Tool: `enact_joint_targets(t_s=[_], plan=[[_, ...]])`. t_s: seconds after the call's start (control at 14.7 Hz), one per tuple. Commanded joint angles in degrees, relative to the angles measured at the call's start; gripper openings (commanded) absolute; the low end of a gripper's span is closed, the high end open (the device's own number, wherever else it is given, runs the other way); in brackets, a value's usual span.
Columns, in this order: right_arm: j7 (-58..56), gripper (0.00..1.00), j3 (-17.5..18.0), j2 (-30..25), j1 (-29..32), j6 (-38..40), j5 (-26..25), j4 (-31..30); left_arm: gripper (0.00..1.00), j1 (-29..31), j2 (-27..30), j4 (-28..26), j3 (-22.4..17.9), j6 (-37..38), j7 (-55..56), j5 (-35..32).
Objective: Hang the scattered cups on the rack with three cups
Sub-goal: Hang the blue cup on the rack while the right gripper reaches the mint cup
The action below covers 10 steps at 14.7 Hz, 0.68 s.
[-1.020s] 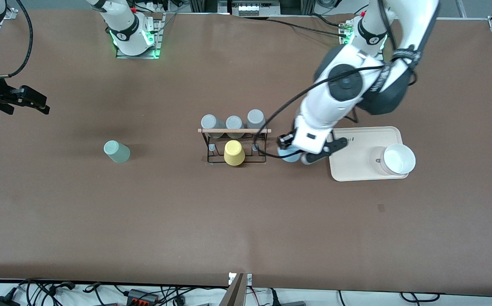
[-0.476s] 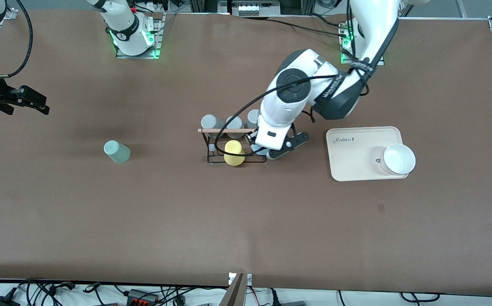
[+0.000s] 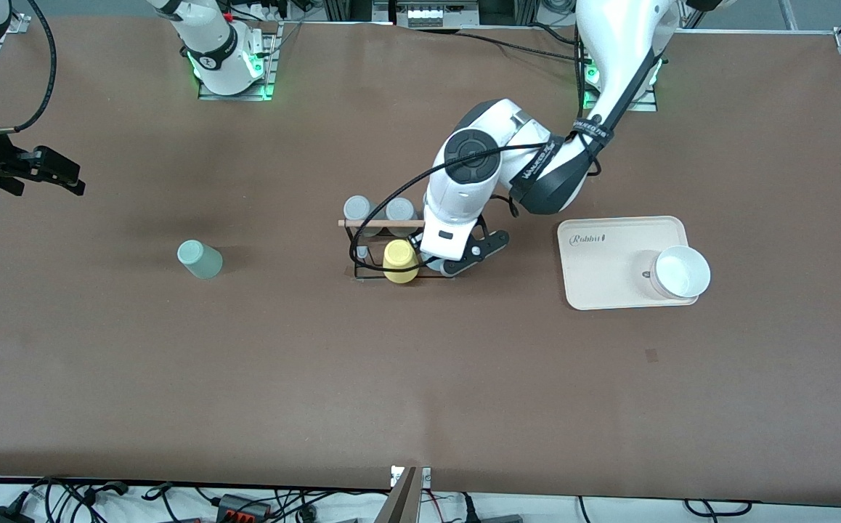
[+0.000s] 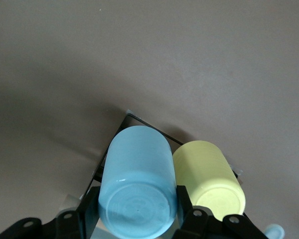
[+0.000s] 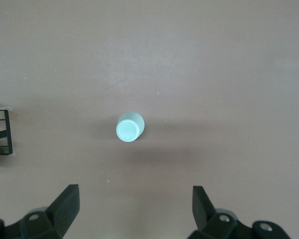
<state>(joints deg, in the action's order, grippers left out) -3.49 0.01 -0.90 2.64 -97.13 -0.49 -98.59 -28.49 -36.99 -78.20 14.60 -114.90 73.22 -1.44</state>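
Note:
My left gripper (image 4: 137, 209) is shut on the light blue cup (image 4: 137, 189), holding it by its base. It hangs over the black wire rack (image 3: 380, 224) at the end toward the left arm, right beside the yellow cup (image 4: 209, 179) that sits on the rack. In the front view the left arm hides the blue cup. The pale mint cup (image 3: 199, 259) lies on the table toward the right arm's end, also in the right wrist view (image 5: 129, 128). My right gripper (image 5: 134, 189) waits open and empty above the table at that end.
Three grey cups (image 3: 356, 208) (image 3: 399, 210) sit on the rack's row farther from the front camera. A beige tray (image 3: 609, 283) with a white bowl (image 3: 682, 272) lies toward the left arm's end, beside the rack.
The left arm has carried the blue cup from beside the tray over to the rack, next to the yellow cup. The right arm has not moved.

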Motion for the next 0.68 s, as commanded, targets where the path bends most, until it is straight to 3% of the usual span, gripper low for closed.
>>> enact_joint_targets(t_s=[0.0,0.61], plan=[[-0.6,1.0,0.6,-0.2,0.3,0.5,-0.5,0.0,0.4,-0.6,-1.1,1.6,-0.4,0.0,1.2,-1.8],[-0.9,1.0,0.6,0.2,-1.1,-0.6,0.1,-0.1,0.43,-0.9,-2.7,-0.2,-0.3,-3.4,1.1,-1.7]])
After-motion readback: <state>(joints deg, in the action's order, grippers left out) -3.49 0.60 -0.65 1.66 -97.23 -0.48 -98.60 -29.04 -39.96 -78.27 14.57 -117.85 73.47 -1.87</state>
